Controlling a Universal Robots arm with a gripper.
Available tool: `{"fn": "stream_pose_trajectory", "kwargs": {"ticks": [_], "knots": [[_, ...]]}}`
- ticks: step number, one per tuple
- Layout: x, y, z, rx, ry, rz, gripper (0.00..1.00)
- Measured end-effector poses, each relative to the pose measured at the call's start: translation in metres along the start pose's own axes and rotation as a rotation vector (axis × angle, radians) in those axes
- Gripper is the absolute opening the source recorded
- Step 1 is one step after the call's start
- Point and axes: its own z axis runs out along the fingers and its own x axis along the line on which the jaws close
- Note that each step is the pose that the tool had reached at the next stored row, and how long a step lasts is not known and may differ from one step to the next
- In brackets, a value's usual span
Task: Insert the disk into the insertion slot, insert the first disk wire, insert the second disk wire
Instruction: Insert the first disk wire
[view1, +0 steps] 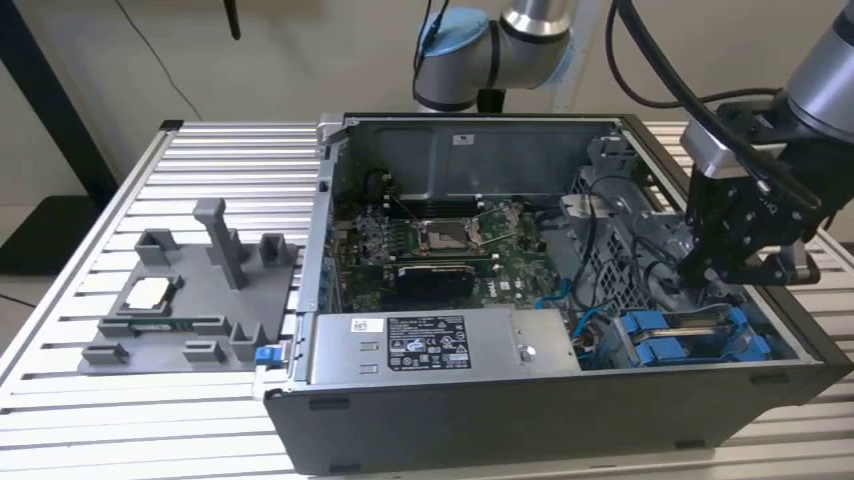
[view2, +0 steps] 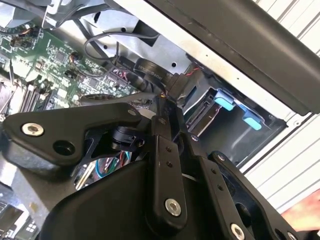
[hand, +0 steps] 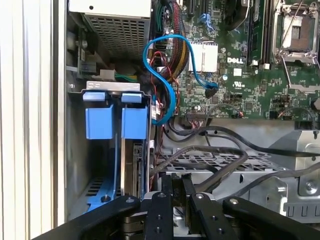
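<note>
One arm does the work, so nearness is no question; what counts is how the plug (view2: 175, 84) lies to the disk (hand: 135, 167). In both wrist views the fingers (view2: 164, 150) are drawn close together. In the second wrist view they appear clenched on a black plug at the end of a flat black wire (view2: 150, 67), with the plug standing out just past the tips. I judge that a grasp, though the contact itself is partly hidden. The disk looks seated on edge in the slot (view1: 667, 340), between blue rails (hand: 99, 122). Its long axis seems to run into the bay, and a narrow edge faces the open side. In the exterior view the gripper (view1: 694, 272) hangs inside the case (view1: 534, 420), close to the wall on the exterior view's right. The slot is just below it and a little toward the exterior view's left, near but apart. By my reading the disk step is done and the plug is not yet mated. The gap between plug and disk edge is the relation that matters.
</note>
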Motion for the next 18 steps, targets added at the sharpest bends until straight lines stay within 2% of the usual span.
{"fn": "stream_pose_trajectory", "kwargs": {"ticks": [14,18], "knots": [[0.0008,-0.0013,0.0035,-0.0001,0.0008,0.000,0.19],[0.0031,-0.0014,0.0028,-0.0062,0.0038,0.001,0.19]]}}
